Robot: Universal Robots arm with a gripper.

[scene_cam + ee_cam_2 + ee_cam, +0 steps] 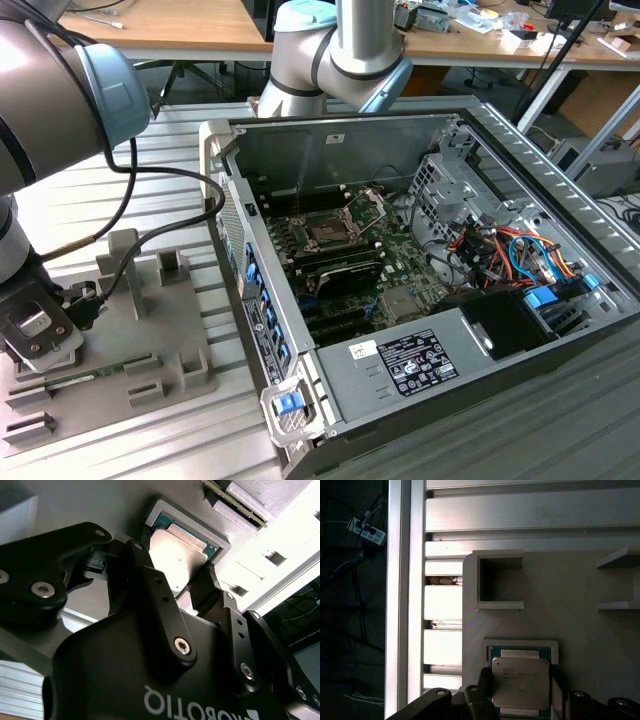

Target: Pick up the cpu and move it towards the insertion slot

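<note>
Gripper (176, 554) is down low over the grey tray (150, 330), out at the exterior view's left, and it straddles the cpu (520, 682), black metal on either side of the chip. Is it squeezing the chip or only bracketing it? From these angles I cannot tell.

The cpu lies flat in its shallow square recess in the tray. Its silvery lid faces up with the green board edge peeking out around it, and that reads the same in both wrist views. Near that recess, in the first wrist view, a square walled pocket (500, 582) rises from the tray. In the second wrist view a long thin circuit-board strip (232, 500) lies on the tray beyond the cpu.

The tray sits on the slatted aluminium tabletop (180, 140), just beside the open computer case (330, 150). Inside that case the insertion slot (328, 228) sits on the motherboard, a dark square in a silvery frame, with its metal bracket (368, 205) tilted up at one side. Slot and cpu are well apart, and the case's side wall stands between tray and motherboard. A black cable (131, 185) loops down from the arm (60, 90) toward the wrist, above the tray.
</note>
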